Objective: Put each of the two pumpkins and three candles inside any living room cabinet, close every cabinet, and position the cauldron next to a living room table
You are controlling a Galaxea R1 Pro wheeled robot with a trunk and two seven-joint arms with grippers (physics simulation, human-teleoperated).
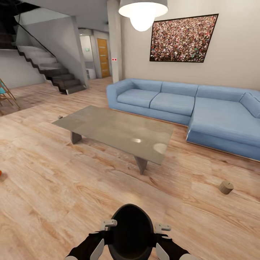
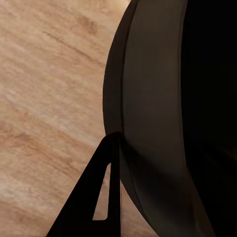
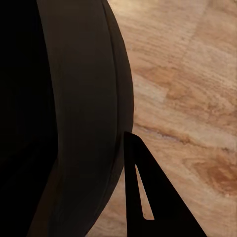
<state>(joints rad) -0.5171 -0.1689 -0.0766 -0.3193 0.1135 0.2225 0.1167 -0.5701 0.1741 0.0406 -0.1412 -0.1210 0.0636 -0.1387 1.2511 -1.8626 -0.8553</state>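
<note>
Cauldron — squat, black, rounded, its dark hollow facing my head camera; held low in front of my trunk, between my two arms, above the wooden floor.

Left gripper: at the cauldron's left flank. In the left wrist view one dark finger lies against the pot's curved wall just below its rim band; the other finger is hidden, so I cannot tell whether the jaws clamp the wall or merely press on it.

Right gripper: at the right flank, mirrored. In the right wrist view one finger touches the black wall; grip likewise not determinable.

Head view adds the room — table, low, grey, glossy-topped, ahead of the cauldron and well apart from it. Blue corner sofa behind the table. Small pale cylinder upright on the floor to the right. Orange sliver at the left edge, too cropped to identify. Staircase at far left, framed picture on the wall, hanging lamp overhead.
</note>
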